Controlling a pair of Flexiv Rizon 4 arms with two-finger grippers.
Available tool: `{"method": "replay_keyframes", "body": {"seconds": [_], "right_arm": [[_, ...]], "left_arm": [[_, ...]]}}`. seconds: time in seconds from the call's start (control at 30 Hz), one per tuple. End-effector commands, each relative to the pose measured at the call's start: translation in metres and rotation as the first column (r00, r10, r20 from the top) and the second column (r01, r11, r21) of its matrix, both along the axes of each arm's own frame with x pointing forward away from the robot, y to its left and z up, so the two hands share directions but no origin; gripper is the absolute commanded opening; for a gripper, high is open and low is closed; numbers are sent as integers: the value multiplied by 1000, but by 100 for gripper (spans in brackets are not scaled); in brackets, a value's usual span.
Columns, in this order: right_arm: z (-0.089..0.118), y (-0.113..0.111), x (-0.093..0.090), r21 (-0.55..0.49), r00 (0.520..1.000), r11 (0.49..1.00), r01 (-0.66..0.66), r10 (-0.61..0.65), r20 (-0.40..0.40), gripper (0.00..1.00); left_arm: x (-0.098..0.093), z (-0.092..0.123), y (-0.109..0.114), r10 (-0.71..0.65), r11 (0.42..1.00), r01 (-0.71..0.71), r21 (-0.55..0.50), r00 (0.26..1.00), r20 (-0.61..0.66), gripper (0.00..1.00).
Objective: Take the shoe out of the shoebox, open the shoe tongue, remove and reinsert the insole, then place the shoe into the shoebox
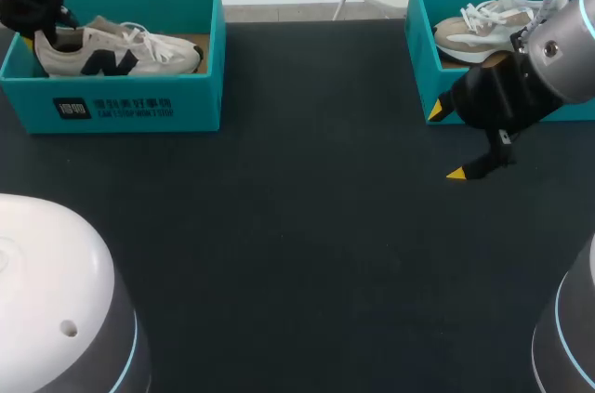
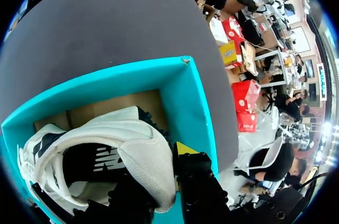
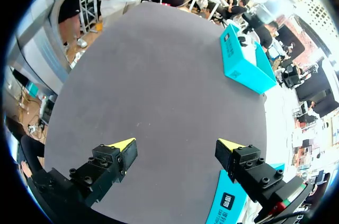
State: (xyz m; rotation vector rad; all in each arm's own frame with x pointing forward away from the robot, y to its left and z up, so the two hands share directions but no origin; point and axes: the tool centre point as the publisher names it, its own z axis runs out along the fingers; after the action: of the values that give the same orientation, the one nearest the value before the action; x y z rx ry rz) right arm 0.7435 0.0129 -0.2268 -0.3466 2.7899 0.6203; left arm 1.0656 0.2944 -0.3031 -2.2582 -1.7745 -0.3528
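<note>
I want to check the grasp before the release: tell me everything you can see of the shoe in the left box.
The shoe is a white sneaker with a dark side logo, a dark toe tip and white laces, and it looks like cloth. It is held sole down inside the teal box, toe pointing right in the head view. The left hand appears to pinch its heel, with one finger on each side.

Dark table (image 1: 307,244): left shoebox (image 1: 186,100), right shoebox (image 1: 420,49)
</note>
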Motion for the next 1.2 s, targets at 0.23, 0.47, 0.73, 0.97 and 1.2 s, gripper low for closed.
{"method": "replay_keyframes", "body": {"seconds": [0.23, 0.47, 0.73, 0.97, 1.2], "right_arm": [[-1, 1, 0, -3, 1000, 1000, 2, -2, 2, 100], [-1, 1, 0, -3, 1000, 1000, 2, -2, 2, 100], [-1, 1, 0, -3, 1000, 1000, 2, -2, 2, 100], [-1, 1, 0, -3, 1000, 1000, 2, -2, 2, 100], [-1, 1, 0, -3, 1000, 1000, 2, -2, 2, 100]], "left_arm": [[-15, -21, 7, 22, 1000, -22, 7, 1000, -7, 0], [-18, -38, 13, 31, 999, -31, 20, 999, -23, 0], [-17, -59, 11, 37, 999, -37, 5, 999, -21, 0], [-18, -67, 8, 34, 999, -34, 10, 999, -34, 73], [-22, -55, 8, 33, 999, -33, -17, 999, -43, 77]]}}
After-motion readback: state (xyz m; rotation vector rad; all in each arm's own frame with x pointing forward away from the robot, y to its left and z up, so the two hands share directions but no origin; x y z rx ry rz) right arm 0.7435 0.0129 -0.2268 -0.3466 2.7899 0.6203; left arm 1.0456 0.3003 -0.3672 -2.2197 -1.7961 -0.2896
